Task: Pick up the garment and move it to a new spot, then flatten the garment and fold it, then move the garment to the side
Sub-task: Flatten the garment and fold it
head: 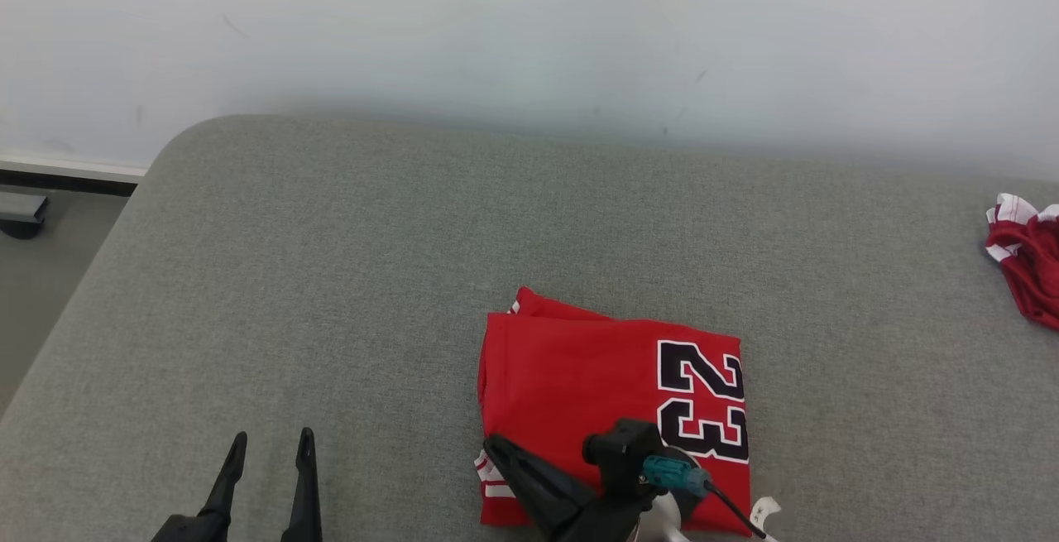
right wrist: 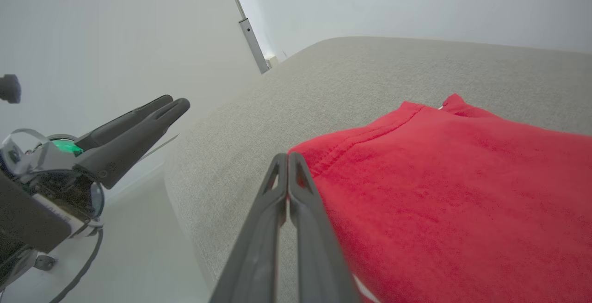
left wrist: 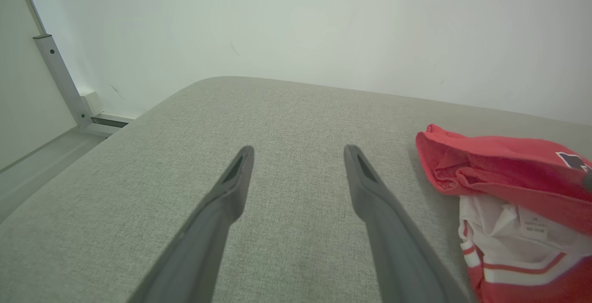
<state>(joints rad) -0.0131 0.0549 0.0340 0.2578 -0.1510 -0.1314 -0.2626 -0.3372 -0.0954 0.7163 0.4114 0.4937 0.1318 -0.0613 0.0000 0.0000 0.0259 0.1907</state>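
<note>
The garment (head: 579,368) is a red jersey with a black "23", folded into a rectangle on the grey padded table (head: 331,277), right of centre near the front edge. My right gripper (head: 490,443) is shut, its fingers pressed together over the jersey's near left corner. In the right wrist view the shut right gripper (right wrist: 287,156) ends at the red cloth's (right wrist: 439,192) left edge, with no cloth visible between the fingers. My left gripper (head: 269,441) stands open over bare table, left of the jersey. The left wrist view has the left gripper (left wrist: 298,151) empty, the garment (left wrist: 508,169) to its right.
A second crumpled red and white garment (head: 1026,252) lies at the table's far right edge. A white wall runs behind the table. The table's rounded left edge drops to the floor, where a dark caster (head: 21,219) stands. A metal post (left wrist: 60,81) rises at the far left.
</note>
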